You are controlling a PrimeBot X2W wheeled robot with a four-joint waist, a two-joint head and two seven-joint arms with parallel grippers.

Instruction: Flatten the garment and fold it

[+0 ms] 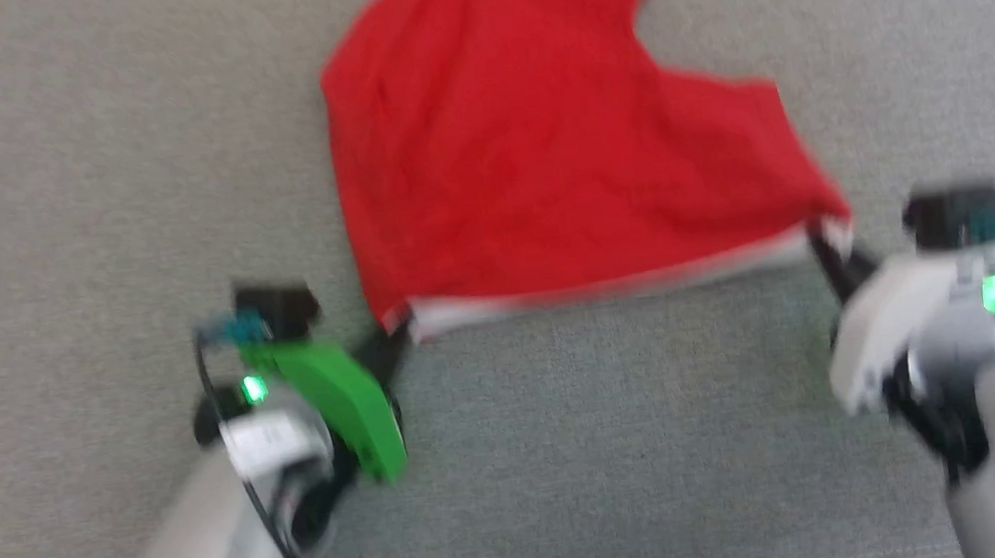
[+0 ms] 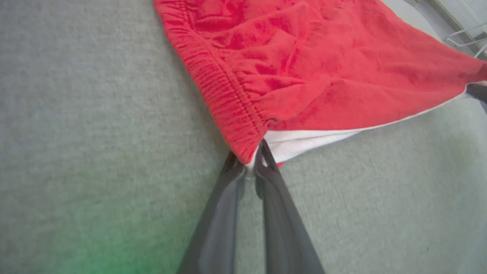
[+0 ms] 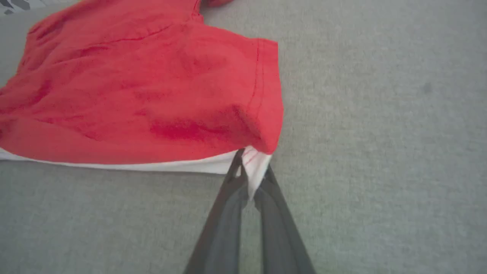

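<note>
Garment (image 1: pixel 539 145) stretched between left pincer (image 1: pixel 394 331) and right pincer (image 1: pixel 823 237), each clenched on a near white-trimmed corner, mid-flattening over the bench (image 1: pixel 617 451); laying it smooth likely comes next.

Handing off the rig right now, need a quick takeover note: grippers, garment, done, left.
Left gripper: shut on the garment at its near-left corner, by the elastic band.
Right gripper: shut on the near-right corner, at the white trim.
Garment: on the grey surface, near edge stretched between the grippers, rest wrinkled.
Done: both corners gripped.
Left: flatten, then fold; no fold made yet.
</note>
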